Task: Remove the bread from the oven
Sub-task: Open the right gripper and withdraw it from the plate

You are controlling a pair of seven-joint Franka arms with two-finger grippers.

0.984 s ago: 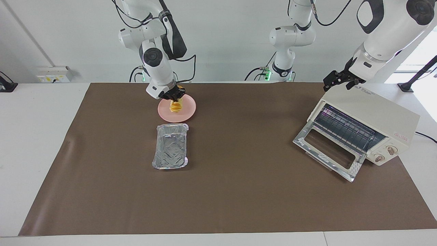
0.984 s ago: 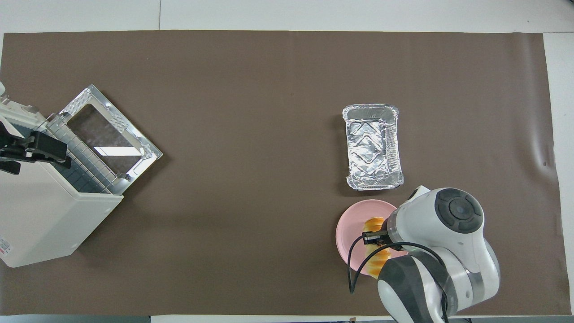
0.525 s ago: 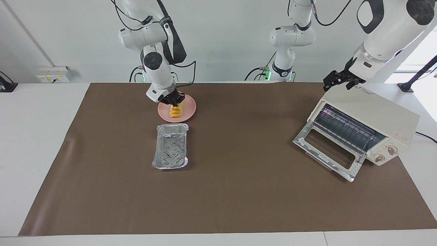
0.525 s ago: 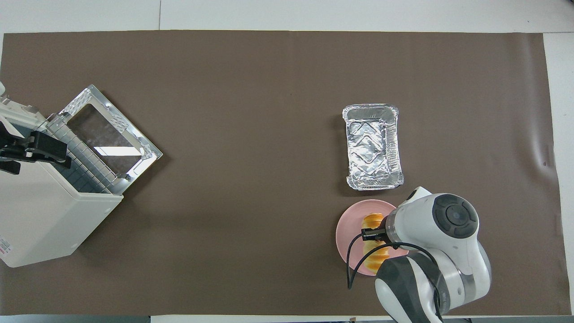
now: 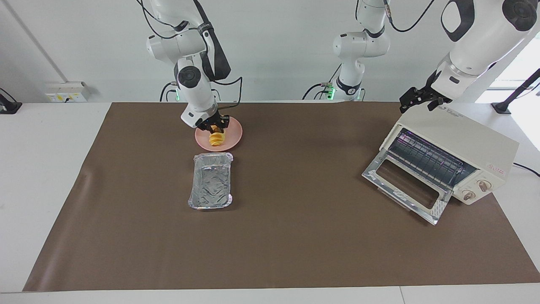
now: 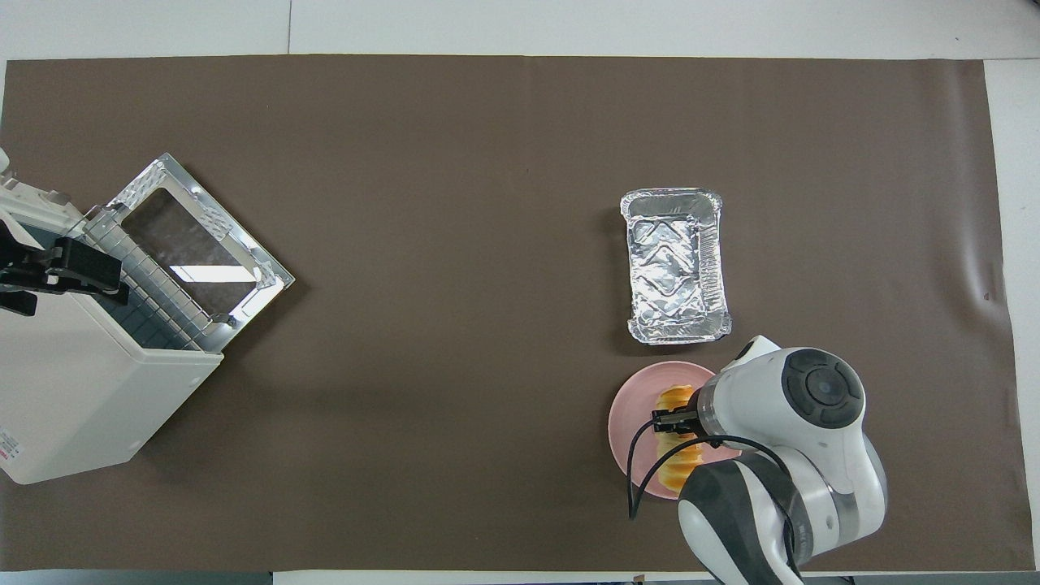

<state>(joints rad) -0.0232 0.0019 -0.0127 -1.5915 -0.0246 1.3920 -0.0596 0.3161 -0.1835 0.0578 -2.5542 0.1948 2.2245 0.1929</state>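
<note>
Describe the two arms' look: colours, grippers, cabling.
Both arms are glossy white with rounded links and dark grey joint caps. The right gripper and left gripper are small, black and two-fingered. Loose black cables loop along the right arm by its wrist. No markings are legible.

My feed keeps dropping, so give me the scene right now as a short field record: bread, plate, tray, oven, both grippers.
bread: lying on the plate, out of the oven
plate: pink, toward the right arm's end, nearer to the robots than the tray
tray: foil, nothing in it, beside the plate
oven: toward the left arm's end, door folded down, rack bare
right gripper: over the bread; contact unclear
left gripper: at the oven's top edge, waiting
</note>
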